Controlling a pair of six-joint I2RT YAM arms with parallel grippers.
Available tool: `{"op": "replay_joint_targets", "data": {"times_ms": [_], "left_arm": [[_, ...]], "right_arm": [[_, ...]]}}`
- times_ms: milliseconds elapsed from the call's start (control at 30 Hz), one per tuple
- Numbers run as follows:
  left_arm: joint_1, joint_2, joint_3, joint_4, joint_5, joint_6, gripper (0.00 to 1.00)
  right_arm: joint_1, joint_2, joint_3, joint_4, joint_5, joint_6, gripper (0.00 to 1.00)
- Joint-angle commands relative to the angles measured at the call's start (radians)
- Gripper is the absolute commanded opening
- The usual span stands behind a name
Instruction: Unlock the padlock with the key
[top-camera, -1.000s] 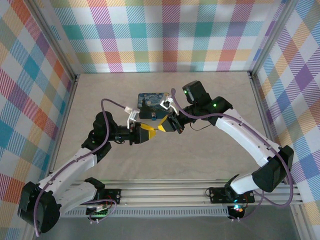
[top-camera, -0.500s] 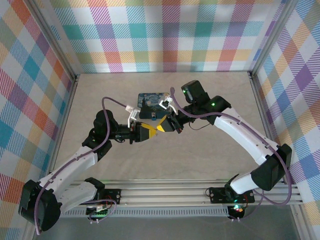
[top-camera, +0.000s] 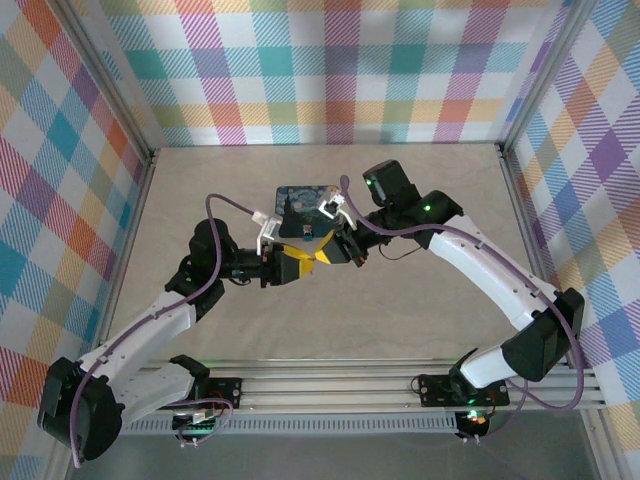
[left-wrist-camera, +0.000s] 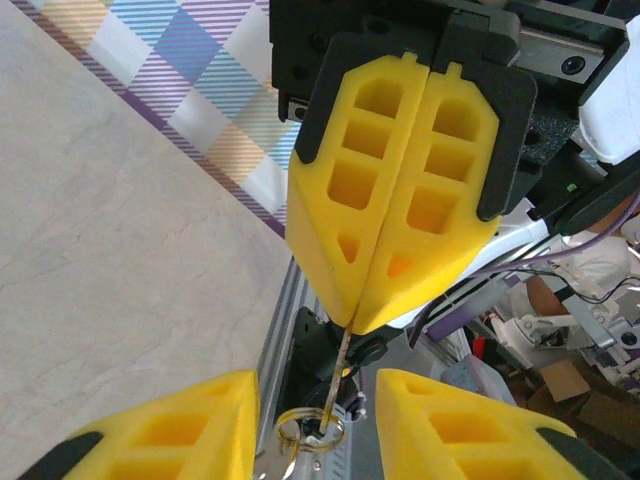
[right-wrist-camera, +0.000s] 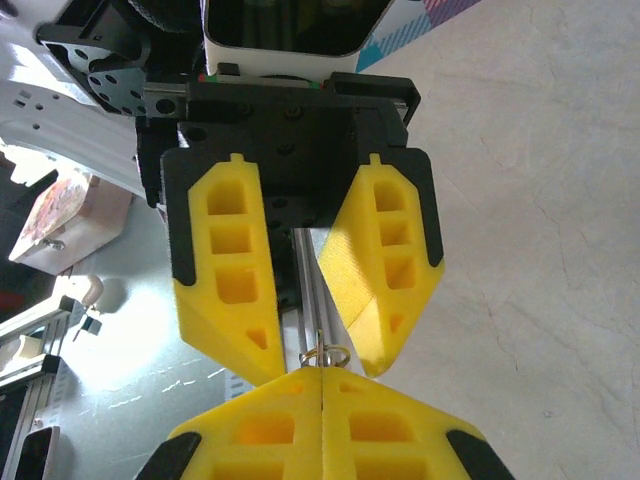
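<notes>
Where the two arms meet over the middle of the table (top-camera: 420, 310), the top view has the left gripper (top-camera: 303, 262) and the right gripper (top-camera: 318, 257) nose to nose, their yellow tips touching or nearly so. From that height it is too small to tell how either pair of fingers stands.

The wrist cameras settle it. From the left wrist, the right gripper's two yellow fingers (left-wrist-camera: 350, 200) are pressed flat together. A thin metal key (left-wrist-camera: 341, 362) is pinched edge-on at their tips and hangs down from them. A key ring (left-wrist-camera: 310, 436) dangles at its lower end. The left gripper's own fingers sit at the bottom corners of that view, spread wide, with the key ring in the gap between them and touching neither.

From the right wrist the same meeting appears in reverse. The closed pair lies at the bottom edge. The left gripper's fingers (right-wrist-camera: 225, 270) stand apart above it, and only the top of the ring (right-wrist-camera: 329, 353) peeks over the closed tips.

The padlock (top-camera: 306, 236) appears from above as a tiny dark piece with a bluish bit. It lies at the near edge of the blue printed box (top-camera: 300, 197), just beyond the grippers. Whether it rests on the box or on the table cannot be told.
</notes>
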Motion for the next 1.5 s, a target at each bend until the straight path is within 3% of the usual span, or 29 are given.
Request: {"op": "replay_joint_targets", "data": {"times_ms": [0, 167, 333, 467, 500, 600, 633, 733, 967, 1233, 1367, 1467], "left_arm": [[0.012, 0.006, 0.027, 0.011, 0.009, 0.009, 0.29], [0.011, 0.002, 0.027, 0.008, 0.007, 0.009, 0.08], [0.012, -0.007, 0.023, 0.002, 0.001, 0.008, 0.1], [0.011, -0.006, 0.018, -0.009, -0.013, 0.008, 0.0], [0.012, -0.007, 0.015, -0.013, -0.016, 0.011, 0.05], [0.013, -0.02, 0.005, -0.013, -0.036, 0.011, 0.44], [0.013, -0.025, 0.001, -0.013, -0.046, 0.012, 0.51], [0.018, -0.038, 0.003, -0.016, -0.056, 0.009, 0.54], [0.019, 0.001, 0.03, -0.032, -0.04, 0.017, 0.41], [0.019, 0.014, 0.03, -0.036, -0.014, 0.022, 0.35], [0.019, 0.013, 0.027, -0.044, -0.006, 0.026, 0.19], [0.019, 0.007, 0.027, -0.053, -0.009, 0.032, 0.17]], "right_arm": [[0.007, 0.005, 0.026, -0.017, -0.003, -0.029, 0.0], [0.007, 0.001, 0.027, -0.015, -0.009, -0.026, 0.0], [0.007, 0.006, 0.027, -0.021, -0.002, -0.032, 0.0], [0.007, 0.013, 0.027, -0.02, -0.004, -0.027, 0.0], [0.007, 0.015, 0.027, -0.019, -0.011, -0.025, 0.0], [0.006, 0.019, 0.031, -0.016, -0.009, -0.022, 0.0], [0.007, 0.019, 0.031, -0.02, -0.002, -0.024, 0.0], [0.007, 0.023, 0.037, -0.041, 0.021, -0.037, 0.0], [0.007, 0.031, 0.043, -0.062, 0.036, -0.049, 0.0], [0.007, 0.026, 0.038, -0.059, 0.039, -0.052, 0.0], [0.007, 0.025, 0.039, -0.058, 0.037, -0.051, 0.0], [0.007, 0.025, 0.039, -0.057, 0.036, -0.05, 0.0]]}}
